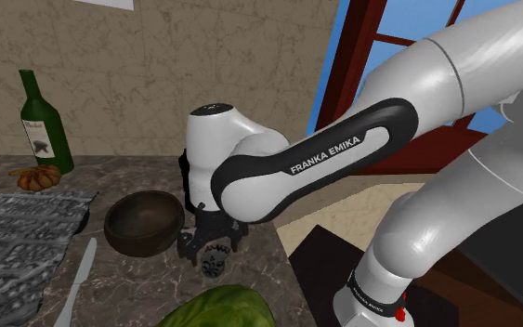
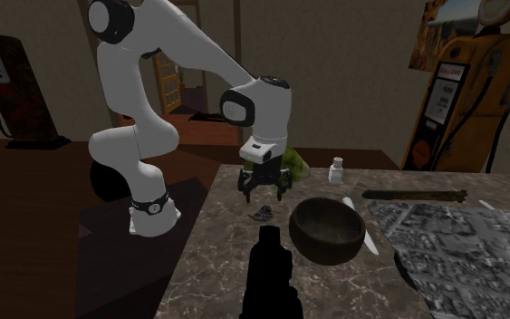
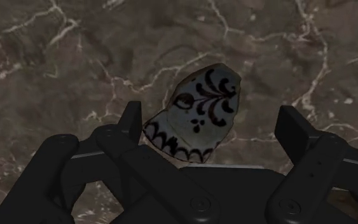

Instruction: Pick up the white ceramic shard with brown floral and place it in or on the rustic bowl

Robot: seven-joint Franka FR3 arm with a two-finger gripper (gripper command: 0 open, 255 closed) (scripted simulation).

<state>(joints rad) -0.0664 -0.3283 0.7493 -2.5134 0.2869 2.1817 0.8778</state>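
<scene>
Shard (image 3: 195, 119) lies ungrasped under the wide-open gripper (image 3: 210, 114), lower centre in the shoulder view, bowl (image 1: 143, 243) empty just left.

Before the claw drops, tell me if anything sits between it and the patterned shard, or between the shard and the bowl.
Nothing visible does. The open claw hangs right over the shard, with bare countertop around it. The bowl stands beside the shard, only bare countertop between them.
</scene>
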